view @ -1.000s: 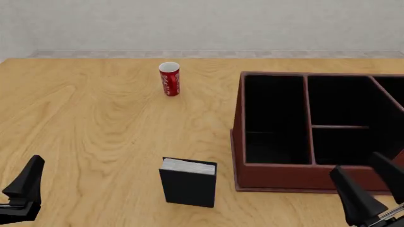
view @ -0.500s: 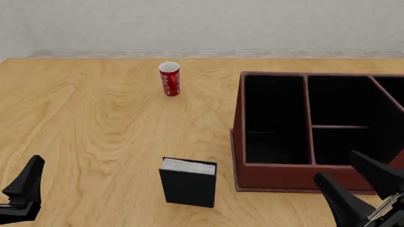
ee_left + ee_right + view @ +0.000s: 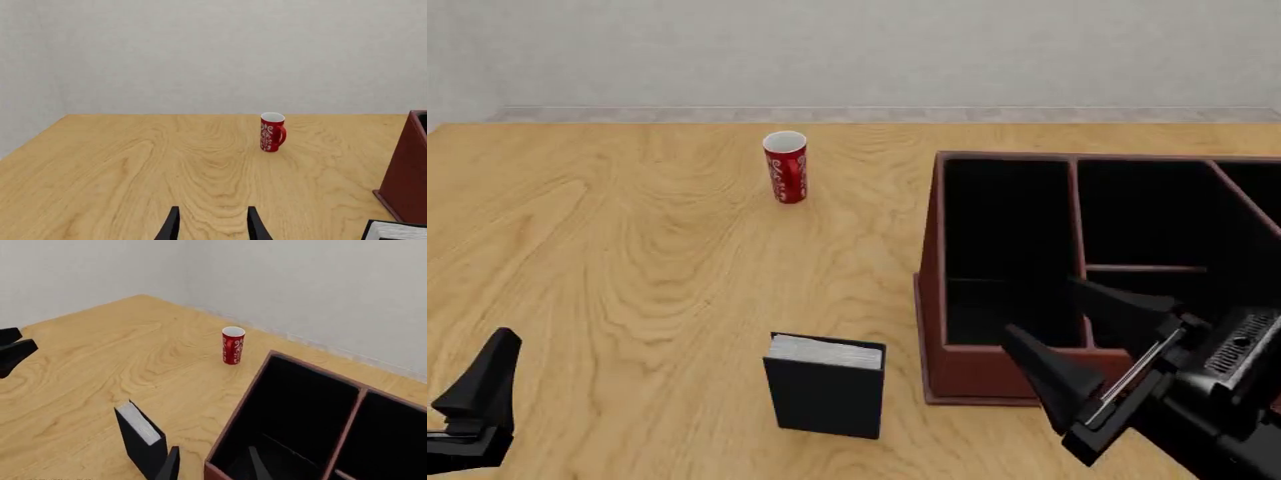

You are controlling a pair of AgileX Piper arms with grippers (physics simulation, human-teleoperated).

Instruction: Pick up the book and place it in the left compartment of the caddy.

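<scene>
Black-covered, one book point(image 3: 825, 385) stands beside one caddy point(image 3: 934, 290), left of the empty, spread right gripper point(image 3: 1077, 340); left gripper point(image 3: 212, 226) parted.

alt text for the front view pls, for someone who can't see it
A small black book stands upright on a wooden table, left of a large reddish-brown caddy. The open right gripper hangs over the caddy's near wall; a red mug stands farther back.

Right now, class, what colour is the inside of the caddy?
Black inside the reddish-brown caddy, clearest in the front view.
</scene>
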